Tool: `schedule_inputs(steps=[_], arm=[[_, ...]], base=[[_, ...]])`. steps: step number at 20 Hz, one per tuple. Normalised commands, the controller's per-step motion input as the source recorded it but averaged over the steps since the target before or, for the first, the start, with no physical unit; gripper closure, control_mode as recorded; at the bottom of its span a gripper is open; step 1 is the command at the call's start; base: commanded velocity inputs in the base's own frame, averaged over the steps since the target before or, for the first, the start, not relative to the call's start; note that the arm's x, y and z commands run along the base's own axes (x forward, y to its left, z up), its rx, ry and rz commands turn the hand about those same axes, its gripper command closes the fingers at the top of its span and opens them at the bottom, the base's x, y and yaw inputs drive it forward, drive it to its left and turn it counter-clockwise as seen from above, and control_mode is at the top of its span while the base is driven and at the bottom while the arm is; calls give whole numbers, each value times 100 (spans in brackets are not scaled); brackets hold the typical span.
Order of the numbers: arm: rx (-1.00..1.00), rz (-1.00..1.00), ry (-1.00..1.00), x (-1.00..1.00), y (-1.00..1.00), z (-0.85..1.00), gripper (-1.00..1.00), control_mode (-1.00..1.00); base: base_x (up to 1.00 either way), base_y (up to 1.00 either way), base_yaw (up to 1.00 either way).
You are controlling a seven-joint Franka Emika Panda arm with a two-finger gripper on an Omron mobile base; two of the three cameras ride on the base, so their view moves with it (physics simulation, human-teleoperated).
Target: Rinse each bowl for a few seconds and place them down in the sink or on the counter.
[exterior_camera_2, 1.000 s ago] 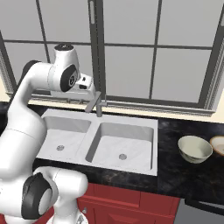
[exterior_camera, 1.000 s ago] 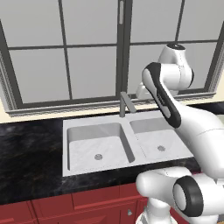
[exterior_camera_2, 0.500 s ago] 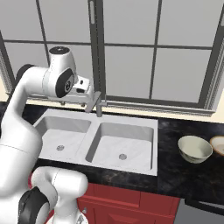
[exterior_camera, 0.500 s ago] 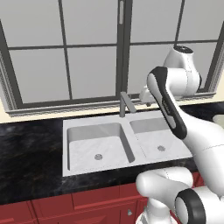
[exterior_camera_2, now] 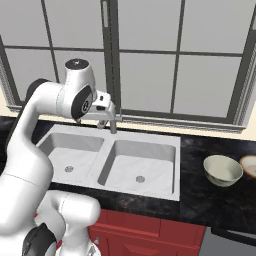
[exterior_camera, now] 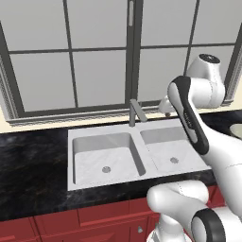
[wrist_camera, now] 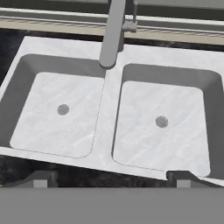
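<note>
Red cabinets (exterior_camera_2: 150,235) are seen nearest, below the black counter (exterior_camera_2: 210,200); the sink (wrist_camera: 109,127) is set into it, two basins counted, two round drains counted, both basins bare and dry-looking; no bowl is in either basin.

The gripper (wrist_camera: 109,176) is held above the front rim of the sink, looking down over the divider; its finger tips (wrist_camera: 41,178) are spread wide apart with nothing between them; a second ago the jaws were only half as wide, so they have just been opened fully. In the left base view the arm is seen to have swung rightward compared with a second ago, the upper joint now further toward the right edge; this is judged a readying move toward a first pick-up, with no rinsing started.

Two bowls are counted on the counter right of the sink: one bowl (exterior_camera_2: 223,170) pale and upright, well apart from the gripper; a second bowl (exterior_camera_2: 248,166) just beside it, cut by the picture edge. One faucet (wrist_camera: 111,33) is counted, grey and angular, its spout over the divider; no water is seen running. Furthest back, one large window (exterior_camera_2: 150,55) with dark frames is seen.
</note>
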Motion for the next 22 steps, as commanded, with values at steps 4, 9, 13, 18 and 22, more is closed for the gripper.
schedule_inputs(steps=[4, 9, 13, 18, 22], arm=[[0, 13, -7, 1, -22, -10, -100, -100], [0, 15, -8, 7, -19, -15, -100, -100], [0, 14, -9, 5, -22, -14, -100, -100], [0, 13, -11, 11, -17, -17, -100, -100], [0, 9, -8, 18, -13, -16, -100, -100]], base=[[0, 0, 0], [0, 0, 0], [0, 0, 0], [0, 0, 0], [0, 0, 0]])
